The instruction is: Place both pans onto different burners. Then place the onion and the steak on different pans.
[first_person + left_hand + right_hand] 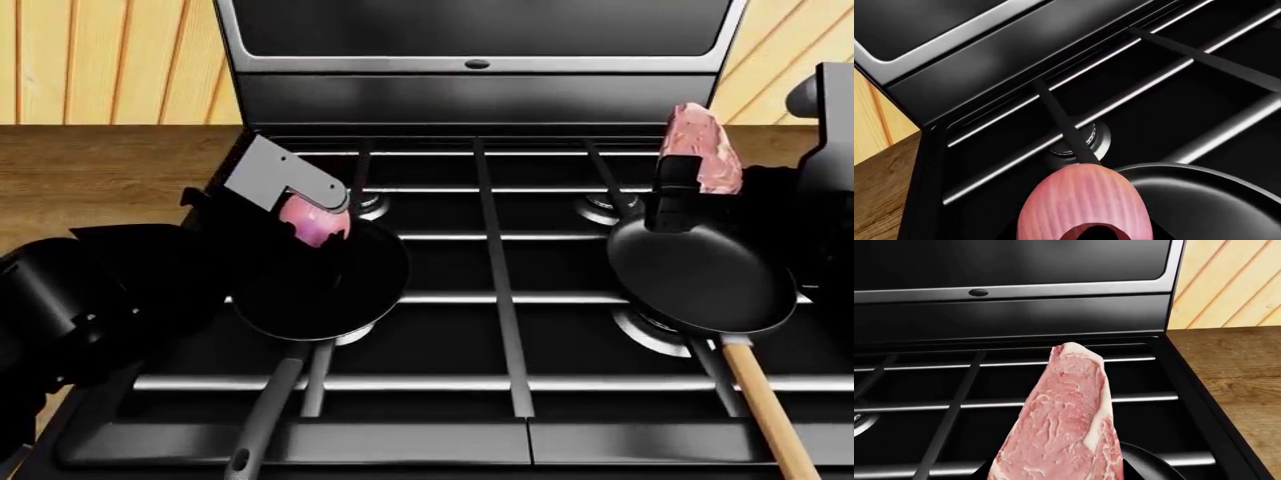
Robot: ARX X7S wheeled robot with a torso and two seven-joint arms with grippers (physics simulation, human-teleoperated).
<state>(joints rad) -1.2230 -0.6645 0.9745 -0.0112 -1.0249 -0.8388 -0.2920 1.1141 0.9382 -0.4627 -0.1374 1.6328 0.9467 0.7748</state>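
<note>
While the two round black frying pans sit on the black stove's front burners, the small pinkish-purple onion (315, 223) hangs over the back edge of the pan with the dark grey metal handle (320, 283), held by the left tool (310, 212). The pink raw steak with white fat (703, 148) is held up by the right tool (681, 190), above the back rim of the pan with the long wooden handle (701, 277).

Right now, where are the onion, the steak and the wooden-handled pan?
onion (315, 224), head view, its pink side.
steak (1061, 430), right wrist view, middle of the meat.
wooden-handled pan (701, 280), head view, its black bowl.
</note>
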